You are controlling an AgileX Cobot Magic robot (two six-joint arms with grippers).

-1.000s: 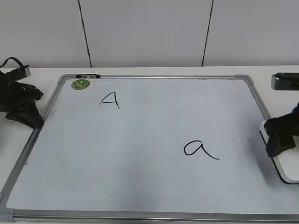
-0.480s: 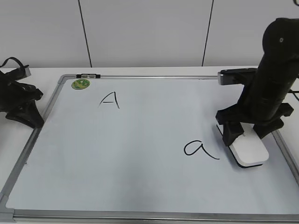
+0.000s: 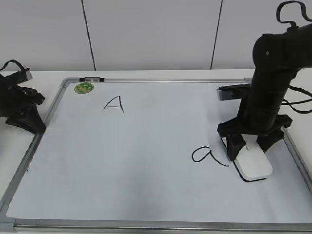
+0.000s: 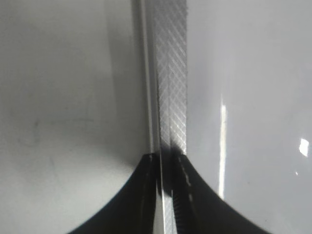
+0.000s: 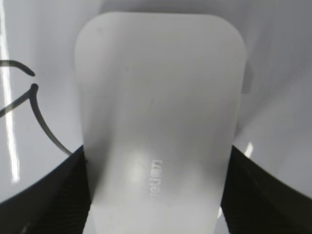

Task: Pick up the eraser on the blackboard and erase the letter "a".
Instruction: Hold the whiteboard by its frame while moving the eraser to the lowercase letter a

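The blackboard (image 3: 146,161) is a white board with a silver frame, lying flat on the table. The lowercase letter "a" (image 3: 208,156) is drawn in black at its right middle; its tail also shows in the right wrist view (image 5: 29,105). My right gripper (image 3: 250,145) is shut on the eraser (image 3: 253,165), a white rounded block with grey lettering (image 5: 158,122), resting on the board just right of the "a" and just short of its tail end. My left gripper (image 3: 24,119) rests at the board's left edge, its jaws (image 4: 165,161) closed over the frame strip.
A capital "A" (image 3: 114,104) is drawn at the upper left of the board. A round green sticker (image 3: 84,87) sits in the top left corner beside a small clip (image 3: 92,78). A white wall stands behind the table.
My right arm has carried the eraser leftward from the board's right edge across the board, and it now sits right beside the "a". The left arm has not moved.
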